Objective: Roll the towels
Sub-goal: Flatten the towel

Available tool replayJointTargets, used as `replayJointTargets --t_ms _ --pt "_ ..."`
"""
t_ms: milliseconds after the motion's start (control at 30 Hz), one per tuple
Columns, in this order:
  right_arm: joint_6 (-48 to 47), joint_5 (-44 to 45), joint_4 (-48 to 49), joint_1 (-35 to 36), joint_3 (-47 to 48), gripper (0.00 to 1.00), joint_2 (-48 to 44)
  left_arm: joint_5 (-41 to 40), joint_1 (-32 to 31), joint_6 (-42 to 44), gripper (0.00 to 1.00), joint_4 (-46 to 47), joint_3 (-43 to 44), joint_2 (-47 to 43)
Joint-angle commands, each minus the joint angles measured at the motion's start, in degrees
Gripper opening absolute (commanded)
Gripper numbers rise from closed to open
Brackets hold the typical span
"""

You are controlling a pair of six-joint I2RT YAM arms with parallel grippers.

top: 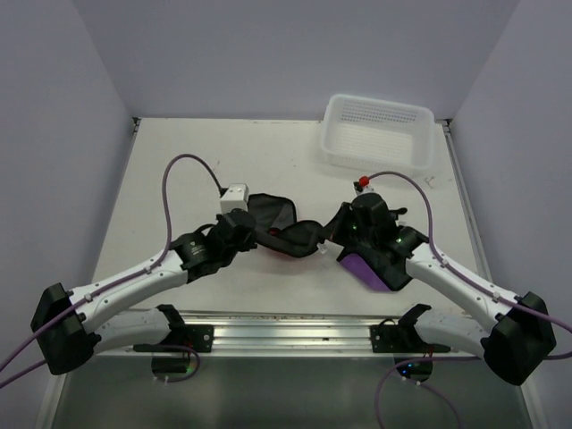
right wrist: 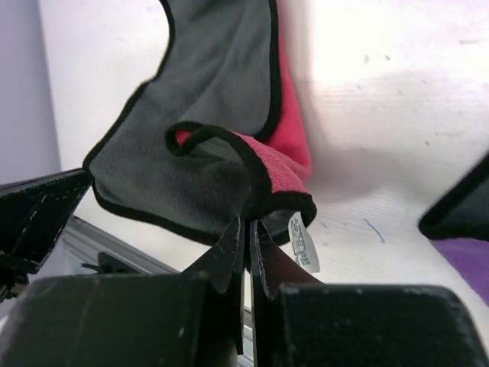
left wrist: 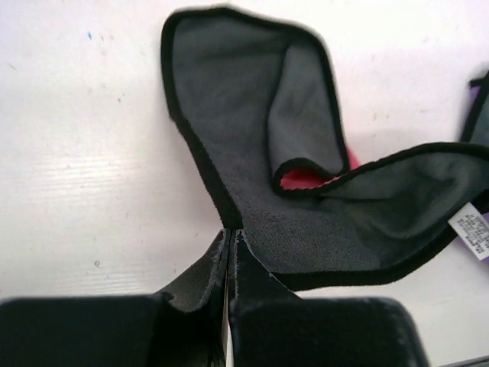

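A pink-red towel [top: 284, 225] with a grey back and black edging hangs crumpled between my two grippers at the table's middle. My left gripper [top: 258, 235] is shut, and its tips pinch the towel's black-edged corner [left wrist: 231, 223]. The grey side [left wrist: 244, 138] faces the left wrist camera, with a patch of pink [left wrist: 306, 180] showing inside a fold. My right gripper [top: 332, 234] is shut on the opposite edge [right wrist: 250, 220], beside the white label [right wrist: 304, 243]. A purple towel [top: 361, 267] lies flat under my right arm, and its corner [right wrist: 467, 260] shows in the right wrist view.
A white perforated basket [top: 377, 132] stands at the back right of the table. The metal rail [top: 286, 329] carrying the arm bases runs along the near edge. Grey walls close in the table on the left, back and right.
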Motion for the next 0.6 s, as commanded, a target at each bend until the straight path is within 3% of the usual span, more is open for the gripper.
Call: replayJointTargets --t_ms 0,133,233,567 --pt "3.51 -0.51 1.16 0.01 6.01 0.00 1.50 -6.16 1.06 0.58 0.00 -3.51 5.87 -3.79" --pt "4.83 1.43 -0.68 0.01 10.66 0.00 2.99 -9.50 3.69 2.34 0.00 -7.37 11.06 -4.16" --pt "4.57 3.19 -2.70 0.01 15.59 0.00 5.01 -8.10 10.36 4.36 0.00 -11.33 15.19 -0.91" --pt "3.51 6.43 -7.01 -0.17 35.72 0.00 18.01 4.99 26.10 11.82 0.00 -7.03 25.04 6.64"
